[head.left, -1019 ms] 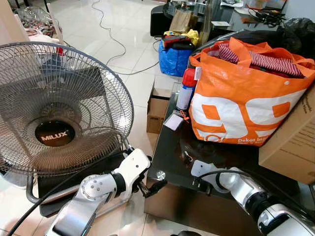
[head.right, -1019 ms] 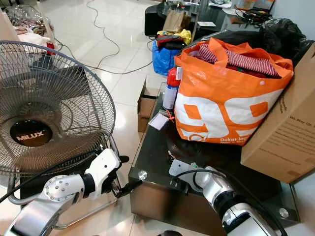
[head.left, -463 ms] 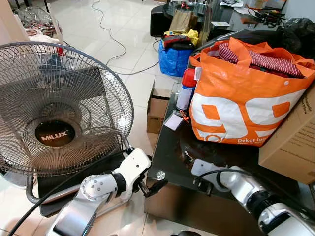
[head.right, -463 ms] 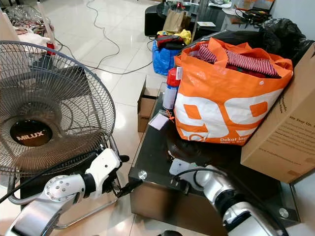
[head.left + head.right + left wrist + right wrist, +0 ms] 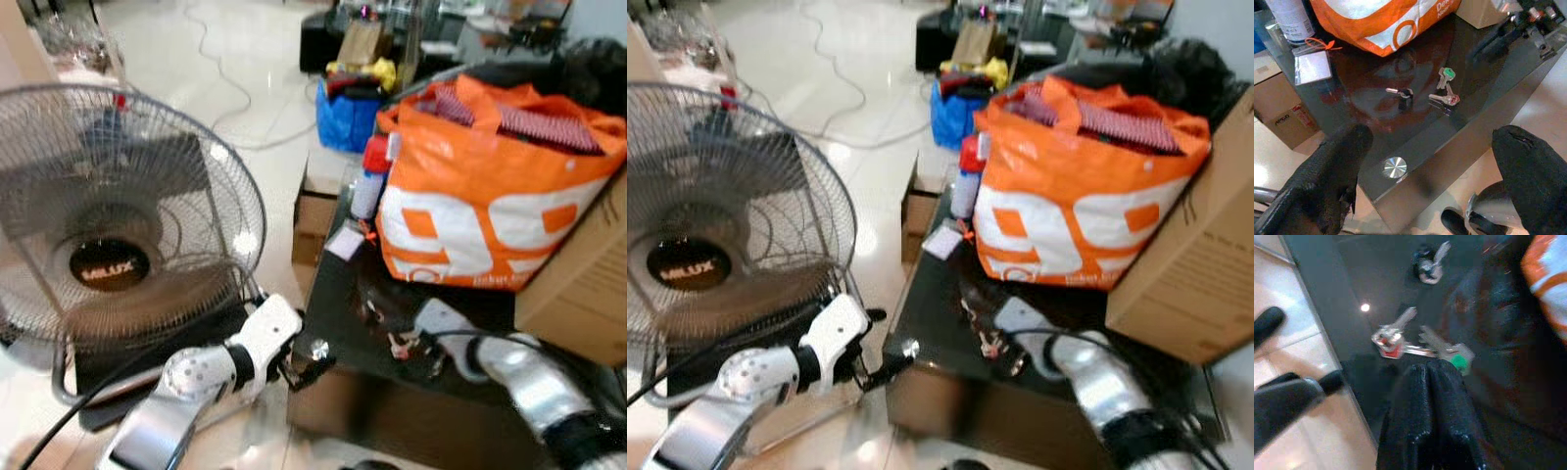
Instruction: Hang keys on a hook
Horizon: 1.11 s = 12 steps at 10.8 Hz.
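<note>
- Since a second ago the right arm has drawn back to the right over the dark glass table (image 5: pixel 338 294), lifting the right gripper (image 5: pixel 1436 382) away from the keys (image 5: pixel 1444 93); the head views are blurred.
- Largest in view, a grey floor fan (image 5: pixel 118 215) stands on the floor on the robot's left, just beside the table.
- An orange shopping bag (image 5: pixel 490 186) full of clothes sits at the back of the table, with a cardboard box (image 5: pixel 588 284) touching its right side.
- A spray can (image 5: pixel 370 181) and a clear tag (image 5: pixel 1311 67) lie at the bag's left.
- Right gripper's jaws are pressed together with nothing between them, their tips raised near the green-capped key.
- Left gripper (image 5: pixel 1425 161) hangs off the table's front corner, jaws spread wide and empty.
- The keys lie flat near the table's front edge, with a small black-headed key (image 5: pixel 1402 93) apart from them.
</note>
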{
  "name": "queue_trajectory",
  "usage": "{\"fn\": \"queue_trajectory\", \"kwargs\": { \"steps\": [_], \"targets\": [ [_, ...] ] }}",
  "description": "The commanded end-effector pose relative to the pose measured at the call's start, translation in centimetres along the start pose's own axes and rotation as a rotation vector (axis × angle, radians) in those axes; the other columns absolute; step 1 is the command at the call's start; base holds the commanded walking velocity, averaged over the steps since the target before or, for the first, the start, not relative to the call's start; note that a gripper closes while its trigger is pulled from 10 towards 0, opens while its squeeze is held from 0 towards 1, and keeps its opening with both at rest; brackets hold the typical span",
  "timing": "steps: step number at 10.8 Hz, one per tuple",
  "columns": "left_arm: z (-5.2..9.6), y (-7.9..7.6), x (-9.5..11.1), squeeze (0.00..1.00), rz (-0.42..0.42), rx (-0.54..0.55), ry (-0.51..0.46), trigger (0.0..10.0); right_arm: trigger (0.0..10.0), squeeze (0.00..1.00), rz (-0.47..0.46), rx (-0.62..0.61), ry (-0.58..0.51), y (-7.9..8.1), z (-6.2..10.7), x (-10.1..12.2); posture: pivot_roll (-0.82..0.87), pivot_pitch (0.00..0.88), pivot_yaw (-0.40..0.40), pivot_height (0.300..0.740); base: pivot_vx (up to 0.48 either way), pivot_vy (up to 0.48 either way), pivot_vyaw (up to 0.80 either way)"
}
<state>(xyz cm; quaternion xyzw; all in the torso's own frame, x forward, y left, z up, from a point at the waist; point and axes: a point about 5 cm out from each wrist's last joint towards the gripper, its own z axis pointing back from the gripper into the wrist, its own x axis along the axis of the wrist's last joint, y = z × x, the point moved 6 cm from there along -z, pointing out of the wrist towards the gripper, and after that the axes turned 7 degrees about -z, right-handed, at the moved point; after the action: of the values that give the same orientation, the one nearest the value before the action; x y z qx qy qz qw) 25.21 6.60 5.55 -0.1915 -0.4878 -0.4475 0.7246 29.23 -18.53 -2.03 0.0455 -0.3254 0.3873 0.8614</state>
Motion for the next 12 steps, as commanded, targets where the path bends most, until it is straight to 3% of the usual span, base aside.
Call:
{"fn": "queue_trajectory", "kwargs": {
  "steps": [1,2,3,5,7,8,9,11,12],
  "targets": [
    [-0.3,-0.2,0.3,0.00,-0.016,-0.010,-0.008,10.0,10.0,0.00,0.080,-0.030,0.000,-0.2,0.0,0.3,-0.17,0.000,-0.067,0.740,0.000,0.000,0.00],
    [-0.4,-0.2,0.4,0.00,-0.018,-0.011,-0.010,10.0,10.0,0.00,0.072,-0.036,-0.010,0.1,-0.7,0.9,-0.17,0.000,-0.067,0.740,0.000,0.000,0.00],
    [-0.3,-0.1,0.3,0.00,-0.022,-0.014,-0.005,10.0,10.0,1.00,0.112,-0.013,-0.010,1.4,-2.0,1.9,-0.16,0.000,-0.060,0.740,0.000,0.000,0.00],
    [0.2,-0.2,0.0,0.00,-0.024,-0.016,0.007,10.0,10.0,1.00,0.146,0.041,0.003,3.3,-3.9,2.2,-0.14,0.000,-0.065,0.740,0.000,0.000,0.00],
    [0.7,-0.4,-0.3,0.00,-0.020,-0.019,0.021,10.0,10.0,1.00,0.180,0.043,0.022,4.1,-4.8,2.0,-0.13,0.000,-0.068,0.740,0.000,0.000,0.00],
    [0.9,-0.6,-0.4,0.00,-0.018,-0.022,0.026,10.0,10.0,0.84,0.198,0.011,0.034,3.8,-5.2,1.8,-0.12,0.000,-0.069,0.740,0.000,0.000,0.00],
    [1.1,-0.8,-0.5,0.00,-0.015,-0.024,0.030,10.0,10.0,0.00,0.202,0.007,0.038,3.8,-5.3,1.8,-0.12,0.000,-0.070,0.740,0.000,0.000,0.00],
    [1.2,-1.0,-0.7,0.00,-0.010,-0.028,0.035,10.0,10.0,0.00,0.197,-0.016,0.053,3.3,-5.4,1.6,-0.12,0.000,-0.069,0.740,0.000,0.000,0.00],
    [1.2,-1.1,-0.6,0.00,-0.008,-0.029,0.036,10.0,9.2,0.00,0.196,-0.020,0.070,3.0,-5.5,1.2,-0.13,0.000,-0.070,0.740,0.000,0.000,0.00]
  ]
}}
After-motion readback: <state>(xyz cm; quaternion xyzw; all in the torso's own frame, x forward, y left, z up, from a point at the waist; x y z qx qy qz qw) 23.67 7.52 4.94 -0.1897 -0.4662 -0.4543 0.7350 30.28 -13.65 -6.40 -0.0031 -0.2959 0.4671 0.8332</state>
